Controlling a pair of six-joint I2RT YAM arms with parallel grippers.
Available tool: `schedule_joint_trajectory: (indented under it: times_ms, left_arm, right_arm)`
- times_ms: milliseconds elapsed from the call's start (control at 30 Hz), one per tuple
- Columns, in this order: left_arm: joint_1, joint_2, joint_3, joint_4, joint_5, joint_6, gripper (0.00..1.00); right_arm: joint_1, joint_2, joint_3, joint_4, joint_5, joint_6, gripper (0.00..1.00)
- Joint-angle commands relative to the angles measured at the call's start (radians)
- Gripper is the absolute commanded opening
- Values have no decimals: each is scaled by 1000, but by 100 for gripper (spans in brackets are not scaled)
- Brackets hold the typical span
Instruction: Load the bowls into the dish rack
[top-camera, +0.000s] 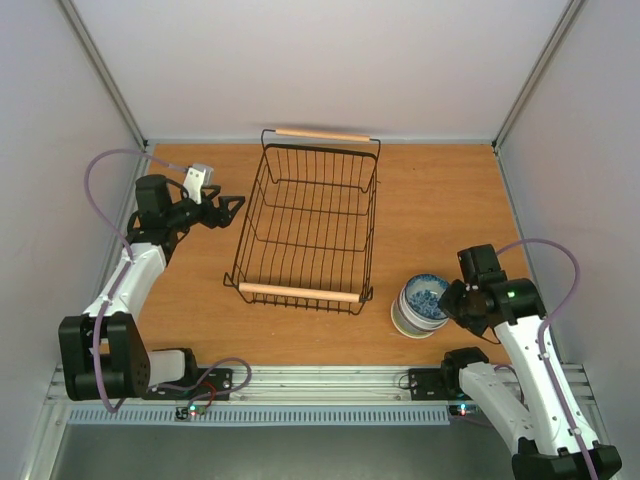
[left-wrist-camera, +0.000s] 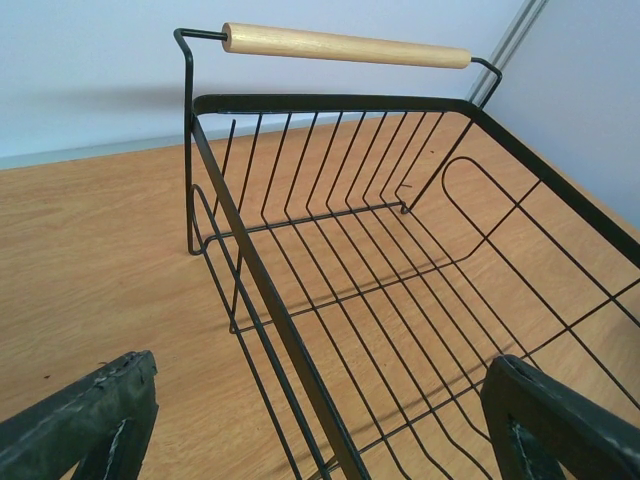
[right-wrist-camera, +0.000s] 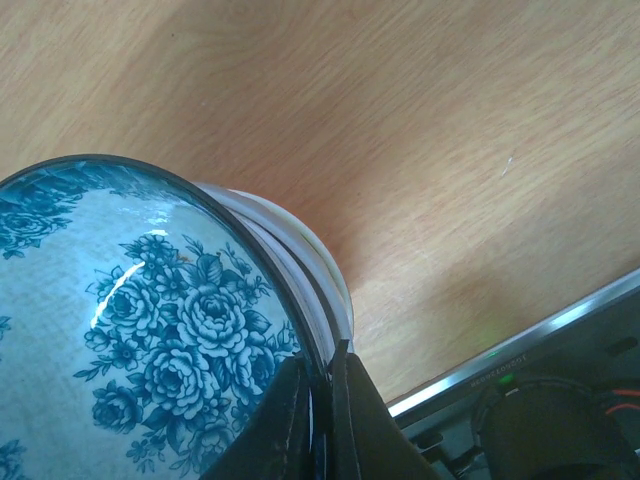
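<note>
The black wire dish rack with two wooden handles stands in the middle of the table, with no bowl in it. A stack of bowls sits at the rack's near right corner, the white bowl with blue pattern on top and white bowls under it. My right gripper is shut on the rim of the blue-patterned bowl, one finger inside and one outside. My left gripper is open, its fingers just left of the rack's left rim. The other bowls are partly hidden in the stack.
The table's back and side walls frame the wooden surface. An aluminium rail with the arm bases runs along the near edge, close in front of the bowl stack.
</note>
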Motion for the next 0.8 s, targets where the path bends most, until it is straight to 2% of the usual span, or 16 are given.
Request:
schedule_joint_trajectory:
  times_ms: [0,267,467,533,667,767]
  left_arm:
    - [-3,-4,32,16,1,4,88]
    - [-13,-4,87,-98,-2,26,88]
    - [-47,2,220,-300,-17,72,87]
    - [-64,15,282,-389,-6,94,86]
    - [-125,45,395,-531,16,115,84]
    - [-171,62,436,-600,9,136,83]
  right_arm:
    - [6,-8,37,-26,24,-7,1]
    - [7,25,185,15,57,-90,1]
    - [27,149,348,148,57,-171,1]
    - [74,220,414,200,73,-190,1]
    - [261,428,596,245,233,-237,1]
    - [342,596,749,282,265,-291,1]
